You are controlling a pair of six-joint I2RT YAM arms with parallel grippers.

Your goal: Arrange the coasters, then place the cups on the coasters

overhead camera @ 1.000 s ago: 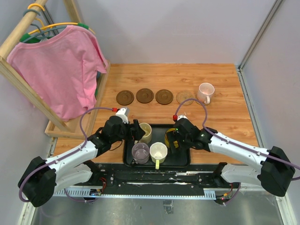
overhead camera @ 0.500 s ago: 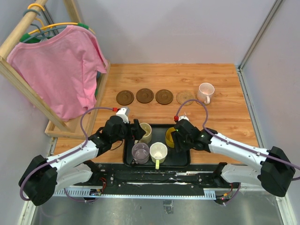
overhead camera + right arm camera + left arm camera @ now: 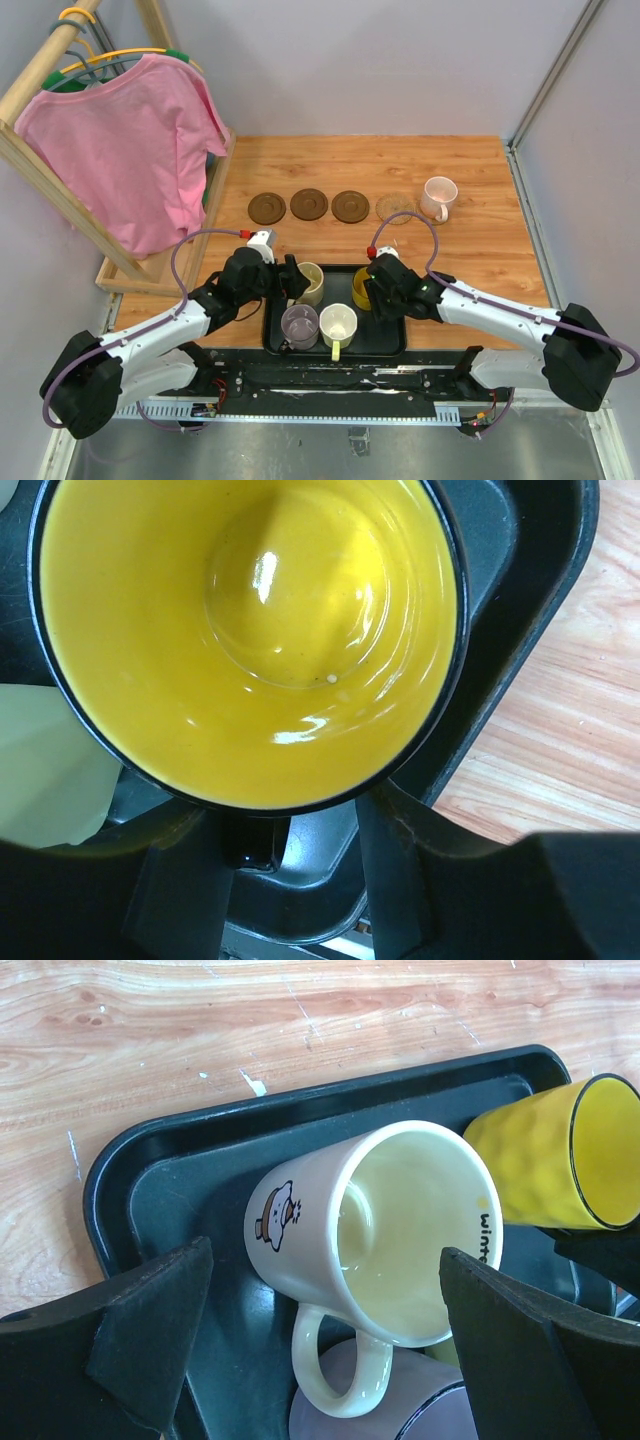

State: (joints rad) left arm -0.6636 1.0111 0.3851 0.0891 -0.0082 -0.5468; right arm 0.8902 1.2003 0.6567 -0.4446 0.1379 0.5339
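Observation:
Three dark brown coasters [image 3: 267, 208] [image 3: 309, 204] [image 3: 350, 206] and a tan woven coaster [image 3: 394, 208] lie in a row, with a pale pink cup [image 3: 438, 197] at its right end. The black tray [image 3: 385, 335] holds four cups. They are a cream cup [image 3: 380, 1230], a grey-lilac cup [image 3: 299, 325], a white cup [image 3: 338, 324] with a yellowish handle, and an amber cup [image 3: 250, 630]. My left gripper [image 3: 325, 1260] is open, one finger on each side of the cream cup without touching it. My right gripper [image 3: 280, 815] straddles the amber cup's black handle [image 3: 255, 842]. A gap shows beside the right finger [image 3: 400, 870].
A pink shirt [image 3: 130, 150] hangs on a wooden rack [image 3: 150, 268] along the table's left side. Grey walls close in the far and right edges. The bare wooden tabletop [image 3: 480, 250] lies between the tray and the coaster row.
My right gripper's jaws have narrowed around the amber cup's handle, and the gripper has moved slightly down. The left arm has stayed still and open.

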